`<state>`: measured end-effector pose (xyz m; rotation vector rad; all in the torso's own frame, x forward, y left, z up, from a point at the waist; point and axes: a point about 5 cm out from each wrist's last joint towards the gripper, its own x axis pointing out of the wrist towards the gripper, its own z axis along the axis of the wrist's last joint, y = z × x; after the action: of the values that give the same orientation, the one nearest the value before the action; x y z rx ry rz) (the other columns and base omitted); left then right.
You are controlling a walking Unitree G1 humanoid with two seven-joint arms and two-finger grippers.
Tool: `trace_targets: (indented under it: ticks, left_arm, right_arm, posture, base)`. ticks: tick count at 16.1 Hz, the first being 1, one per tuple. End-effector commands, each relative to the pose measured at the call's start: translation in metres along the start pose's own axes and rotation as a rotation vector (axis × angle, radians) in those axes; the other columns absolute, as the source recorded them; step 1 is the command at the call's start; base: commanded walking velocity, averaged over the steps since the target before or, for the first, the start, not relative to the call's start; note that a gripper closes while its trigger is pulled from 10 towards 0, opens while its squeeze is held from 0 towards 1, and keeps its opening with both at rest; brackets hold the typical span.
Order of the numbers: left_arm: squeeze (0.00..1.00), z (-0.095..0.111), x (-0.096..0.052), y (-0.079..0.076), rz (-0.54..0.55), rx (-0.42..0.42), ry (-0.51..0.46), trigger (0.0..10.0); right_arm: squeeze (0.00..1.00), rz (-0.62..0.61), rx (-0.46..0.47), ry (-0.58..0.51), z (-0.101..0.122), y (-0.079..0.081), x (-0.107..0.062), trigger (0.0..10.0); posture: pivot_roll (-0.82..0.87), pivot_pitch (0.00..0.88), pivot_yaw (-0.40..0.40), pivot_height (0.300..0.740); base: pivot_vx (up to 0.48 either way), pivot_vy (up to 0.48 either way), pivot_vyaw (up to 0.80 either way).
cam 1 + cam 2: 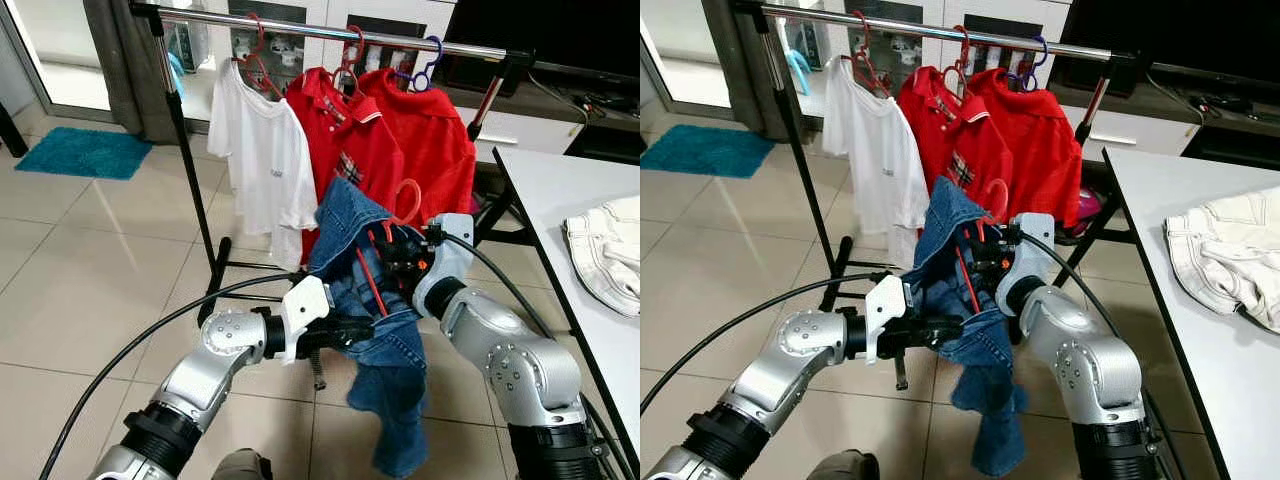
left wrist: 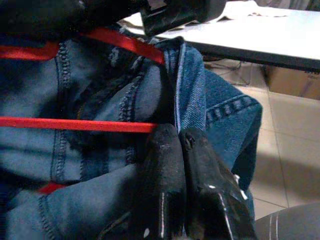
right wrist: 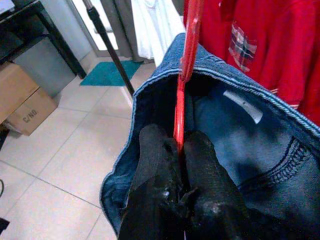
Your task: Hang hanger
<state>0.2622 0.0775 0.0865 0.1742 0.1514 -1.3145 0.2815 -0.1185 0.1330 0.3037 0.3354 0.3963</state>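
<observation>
Denim fills my left wrist camera: the left gripper [image 2: 182,137] has its black fingers pinched together on a stitched fold of the blue denim jeans [image 1: 385,350], at the waistband edge. To its right, the thin red plastic hanger [image 1: 378,272] runs through the waistband, and the right gripper [image 3: 180,145] is clamped on its bar. Jeans and hanger are held in front of the chrome clothes rail [image 1: 330,30], below it. A white T-shirt [image 1: 262,150] and two red polo shirts [image 1: 385,140] hang there. Far right, a crumpled cream garment [image 1: 612,250] lies on the white table [image 1: 560,185].
</observation>
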Motion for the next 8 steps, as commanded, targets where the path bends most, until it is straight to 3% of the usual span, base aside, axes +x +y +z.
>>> trace_targets:
  ticks: [1, 4, 6, 8]
  left_arm:
    - [0.00, 0.003, 0.000, 0.004, 0.013, 0.020, -0.008, 0.0]
    - [0.00, 0.005, -0.002, 0.005, 0.044, -0.003, -0.055, 0.0]
    - [0.00, 0.016, -0.007, 0.015, 0.160, -0.047, -0.184, 0.0]
    - [0.00, 0.026, -0.020, 0.027, 0.299, -0.084, -0.288, 0.0]
  right_arm:
    - [0.00, 0.007, -0.032, -0.033, 0.009, 0.002, 0.000, 10.0]
    - [0.00, -0.021, -0.085, -0.042, 0.010, 0.000, 0.000, 10.0]
    - [0.00, -0.033, -0.143, -0.030, 0.007, -0.002, 0.001, 10.0]
    - [0.00, -0.035, -0.141, -0.018, 0.002, -0.003, 0.000, 10.0]
  posture:
    - [0.04, 0.035, -0.082, 0.740]
    - [0.04, 0.036, -0.082, 0.740]
    - [0.04, 0.036, -0.083, 0.740]
    - [0.05, 0.038, -0.085, 0.740]
  base:
    - [0.000, 0.000, 0.00]
    - [0.000, 0.000, 0.00]
    - [0.000, 0.000, 0.00]
    - [0.000, 0.000, 0.00]
